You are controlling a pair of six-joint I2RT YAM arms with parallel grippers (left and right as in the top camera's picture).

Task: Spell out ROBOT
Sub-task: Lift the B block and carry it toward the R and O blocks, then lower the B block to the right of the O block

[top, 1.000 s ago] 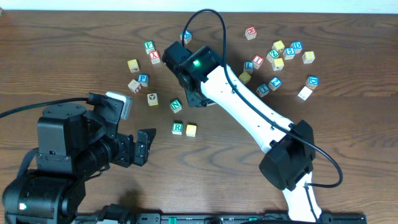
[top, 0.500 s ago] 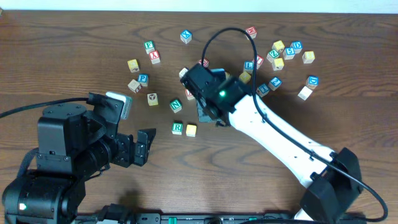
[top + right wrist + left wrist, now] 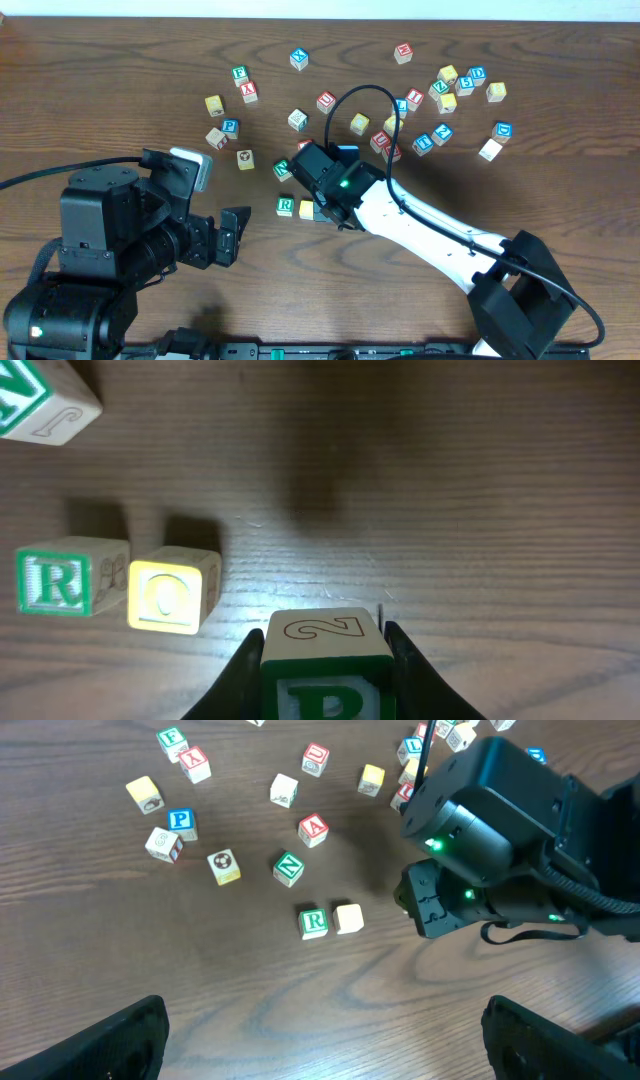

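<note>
At the near edge of the desk (image 3: 120,60), your left tool (image 3: 325,1040) hangs with its jaws spread wide and nothing between them; only the two dark finger ends show in the bottom corners of the left wrist view. A little beyond it, the R cube (image 3: 286,206) sits flat on the wood, green letter up. The yellow cube (image 3: 307,209) is just beside it on the right. From the right wrist the two read as nearly touching, with only a thin shadowed gap between them. Right of that pair, apart from the yellow cube, your right tool (image 3: 325,670) is closed partway on a green-lettered cube (image 3: 322,628), one finger flat against each side. The face toward the camera carries an outlined 2. The green letter below it is cut by the frame edge, so you cannot tell which letter it is. You also cannot tell whether that cube rests on the desk or hangs above it. In the overhead view the arm body hides it. Past the pair, the green N cube (image 3: 289,868) lies turned askew, and the red A cube (image 3: 313,829) is just beyond that. Farther out, loose cubes scatter across the far half of the desk, several blue-lettered and several yellow-faced. Their letters are too small to read.
</note>
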